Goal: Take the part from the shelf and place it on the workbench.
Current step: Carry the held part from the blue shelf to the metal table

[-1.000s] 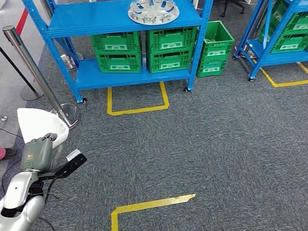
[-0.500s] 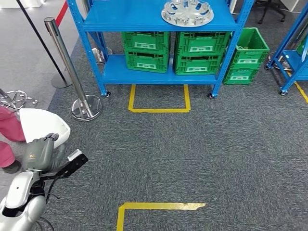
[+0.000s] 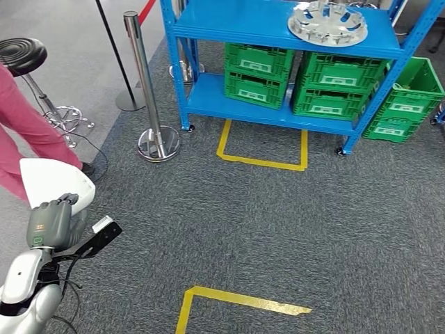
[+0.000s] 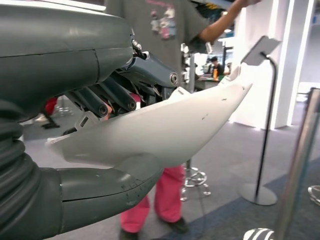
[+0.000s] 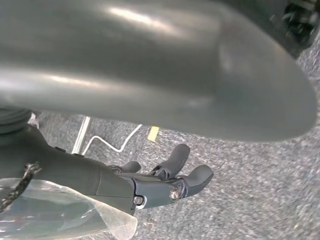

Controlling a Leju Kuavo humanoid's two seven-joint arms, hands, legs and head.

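Presently the left hand (image 3: 52, 224) is gripping the white curved plastic part (image 3: 55, 182) between thumb and fingers, carrying it clear of the blue metal shelf (image 3: 272, 31) presumably for transfer, while the right hand (image 5: 166, 182) is hanging with fingers apart, holding nothing.

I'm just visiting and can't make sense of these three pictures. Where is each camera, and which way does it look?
Head view: high on the robot, looking forward and down at carpet, a blue shelf and green crates; its left hand shows.
Left wrist view: behind the left hand, looking across the hall past a person's pink trousers.
Right wrist view: behind the right hand, facing the carpet.
Shared: head and left wrist views both show the white part held by the left hand, and the pink trousers.
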